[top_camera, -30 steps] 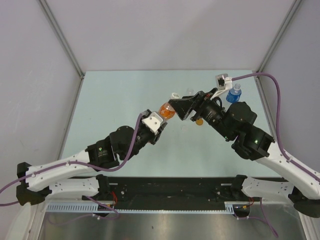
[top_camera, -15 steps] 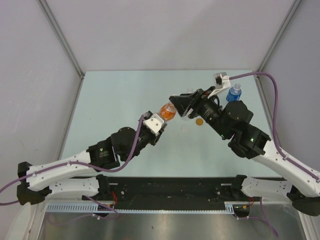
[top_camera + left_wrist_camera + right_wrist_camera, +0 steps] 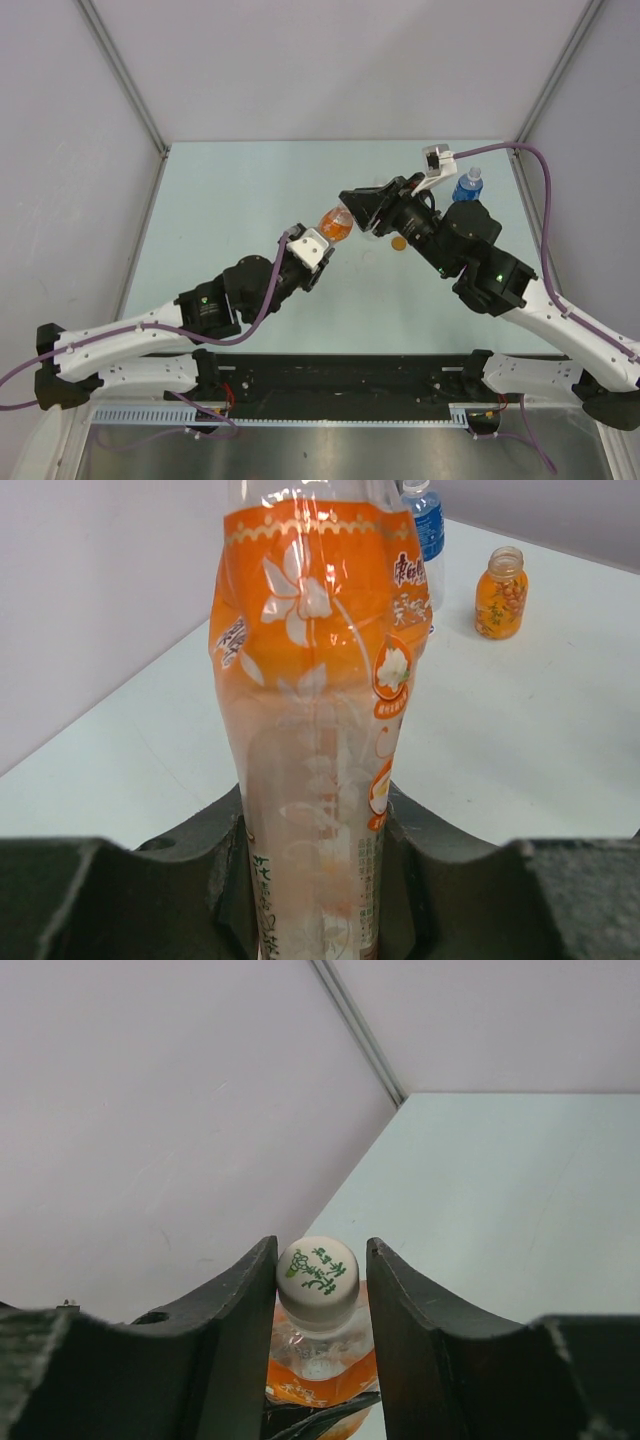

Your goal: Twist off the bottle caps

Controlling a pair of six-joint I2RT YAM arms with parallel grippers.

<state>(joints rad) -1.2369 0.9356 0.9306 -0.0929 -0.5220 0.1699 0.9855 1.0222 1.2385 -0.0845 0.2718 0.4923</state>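
Top external — right gripper [image 3: 350,210] shifted back, astride cap [image 3: 318,1278], bottle [image 3: 334,225] unmoved

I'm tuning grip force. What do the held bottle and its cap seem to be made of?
The bottle: thin clear plastic, glossy, judging by the see-through wall and highlights, wrapped in a shiny orange printed film sleeve. The cap: opaque white plastic, smooth, fairly matte, with green print on top; probably harder than the bottle.
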